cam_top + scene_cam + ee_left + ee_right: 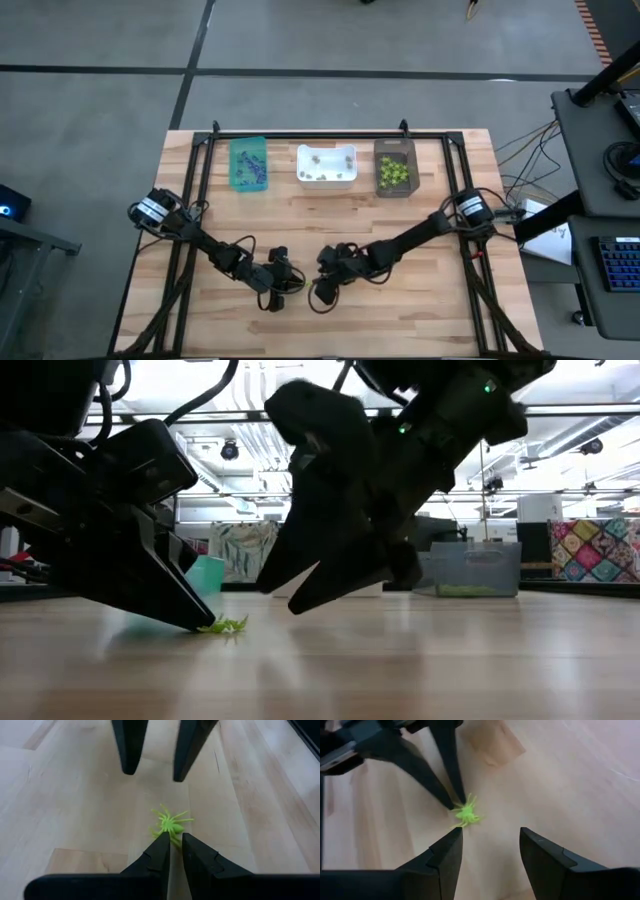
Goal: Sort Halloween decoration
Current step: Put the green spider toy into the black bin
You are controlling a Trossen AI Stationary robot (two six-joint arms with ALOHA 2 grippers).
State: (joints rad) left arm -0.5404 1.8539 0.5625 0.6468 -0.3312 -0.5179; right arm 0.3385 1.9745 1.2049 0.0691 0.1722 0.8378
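Observation:
A lime-green spider, one of the Halloween decoration pieces, lies on the wooden table near its middle front. My left gripper comes at it from the table's left, slanting down, its fingers nearly together at the spider's near legs. Facing it from the right, my right gripper stands open a little above the table, with the spider just ahead of its fingertips. Across the low view the spider lies flat on the wood at my left gripper's tip. My left gripper pinches the spider by the legs on its near side, only at the very tips of the two fingers. The fingers slant down from the table's left. The spider's body and other legs lie flat on the table beyond the tips.
Three bins stand in a row at the far edge: teal with purple pieces, white with pale pieces, dark brown with green pieces. Black frame rails run along the table's sides. Bare wood lies between bins and grippers.

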